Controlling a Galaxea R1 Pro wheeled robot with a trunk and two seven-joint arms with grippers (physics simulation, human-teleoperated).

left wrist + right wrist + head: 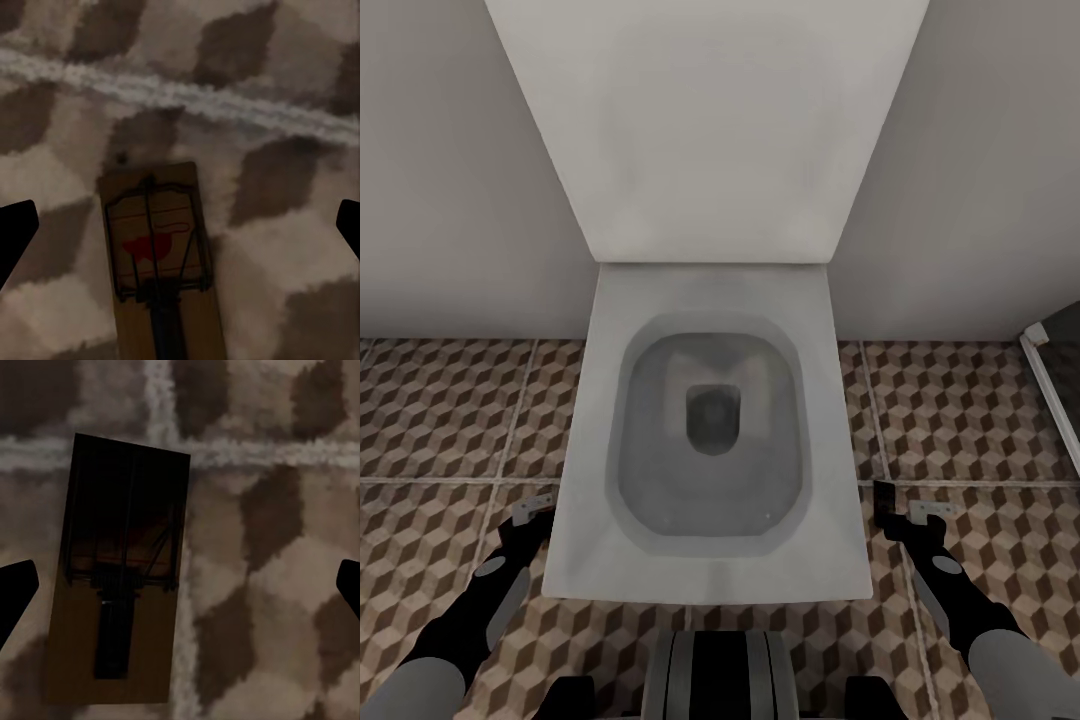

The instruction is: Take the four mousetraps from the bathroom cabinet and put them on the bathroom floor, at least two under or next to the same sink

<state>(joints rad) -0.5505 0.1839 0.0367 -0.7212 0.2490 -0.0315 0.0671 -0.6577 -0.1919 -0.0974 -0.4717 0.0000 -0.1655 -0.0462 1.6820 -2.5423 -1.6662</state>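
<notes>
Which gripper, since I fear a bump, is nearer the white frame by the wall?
Right. The right gripper lies on the white frame's side of the toilet; the left gripper lies beyond the toilet.

Toilet (710,440) (lid up) on bathroom floor (440,420), arms flanking.

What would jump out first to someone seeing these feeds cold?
The white toilet, lid raised against the wall, dominates the head view between the two arms. Next, the cube-patterned bathroom floor around it. Each wrist view shows a mousetrap between open fingertips: the left gripper over one with a red spot, the right gripper over a darker, shadowed one.
</notes>
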